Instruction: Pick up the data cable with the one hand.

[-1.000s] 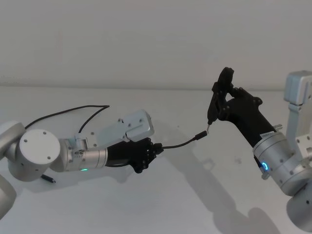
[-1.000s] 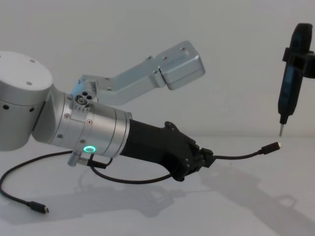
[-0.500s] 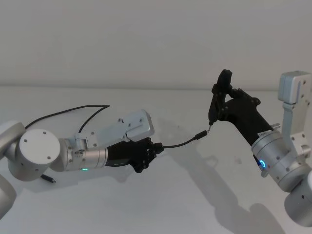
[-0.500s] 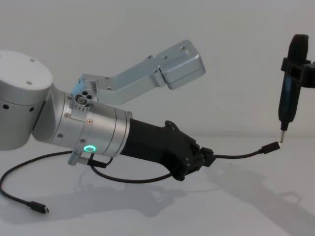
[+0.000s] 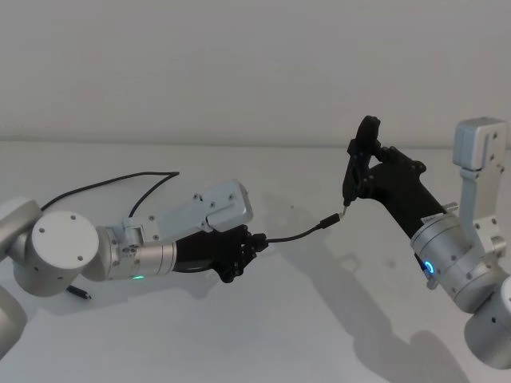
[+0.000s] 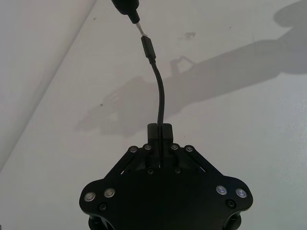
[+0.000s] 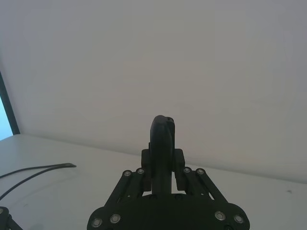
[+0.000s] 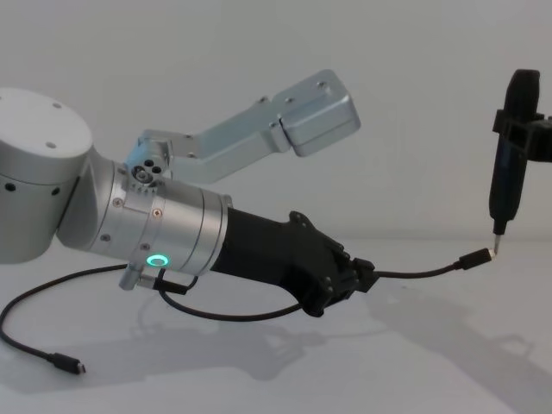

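1. Nearest you, the left end effector is reaching forward low over the white bench, its black fingers clenched on the data cable; in the left wrist view the cord is running straight out from between the closed fingertips.
2. Behind that grip, you are seeing the silver left arm with its green ring glowing, and a loop of the same cable sagging under it to the bench.
3. The cable's other plug is lying flat on the bench near the left arm's base, and in the head view the rest of the cord is trailing back across the bench in a long curve behind the arm.
4. Ahead of the left end effector, the free length of cable is arching up off the bench and ending in the small black plug with the silver tip, which is hanging in the air.
5. Farther out, the right end effector is gripping a slim black pen-like tool, holding it nearly upright.
6. The tool's metal tip is meeting the tip of the plug; you are seeing them touching or just short of touching.
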{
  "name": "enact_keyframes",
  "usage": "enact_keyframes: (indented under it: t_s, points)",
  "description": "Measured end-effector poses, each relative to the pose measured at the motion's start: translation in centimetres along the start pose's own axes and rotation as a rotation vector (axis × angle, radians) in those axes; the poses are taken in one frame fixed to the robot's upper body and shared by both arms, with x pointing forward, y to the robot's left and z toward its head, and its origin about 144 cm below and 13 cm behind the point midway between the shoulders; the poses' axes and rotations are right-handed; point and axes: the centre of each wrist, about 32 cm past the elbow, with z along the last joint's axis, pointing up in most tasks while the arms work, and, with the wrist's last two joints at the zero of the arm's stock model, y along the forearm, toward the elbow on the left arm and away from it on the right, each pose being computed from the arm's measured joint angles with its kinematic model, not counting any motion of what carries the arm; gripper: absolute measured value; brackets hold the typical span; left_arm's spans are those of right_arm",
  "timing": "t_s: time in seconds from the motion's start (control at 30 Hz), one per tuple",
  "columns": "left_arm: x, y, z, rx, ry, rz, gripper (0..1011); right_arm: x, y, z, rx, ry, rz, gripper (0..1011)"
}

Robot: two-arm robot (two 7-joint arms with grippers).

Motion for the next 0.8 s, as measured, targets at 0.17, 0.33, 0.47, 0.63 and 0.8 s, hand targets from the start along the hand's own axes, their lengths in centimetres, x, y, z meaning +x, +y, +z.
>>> enact_keyframes:
  t_s: [0.17, 0.33, 0.47, 0.63, 0.8]
  points:
    - [0.00, 0.00, 0.00, 0.000, 0.000, 0.000, 41, 0.04, 0.04, -0.07, -0.001, -0.001, -0.001, 275]
    - [0.00, 0.00, 0.00, 0.000, 0.000, 0.000, 41, 0.08, 0.07, -0.12, -0.002, -0.001, -0.002, 275]
    - [0.00, 0.00, 0.00, 0.000, 0.000, 0.000, 41, 0.08, 0.09, -0.14, -0.003, -0.001, -0.002, 275]
    - [0.00, 0.00, 0.00, 0.000, 0.000, 0.000, 41, 0.11, 0.10, -0.16, -0.003, -0.001, -0.002, 275]
    - [0.00, 0.00, 0.00, 0.000, 0.000, 0.000, 41, 0.12, 0.11, -0.17, -0.004, -0.001, -0.002, 274]
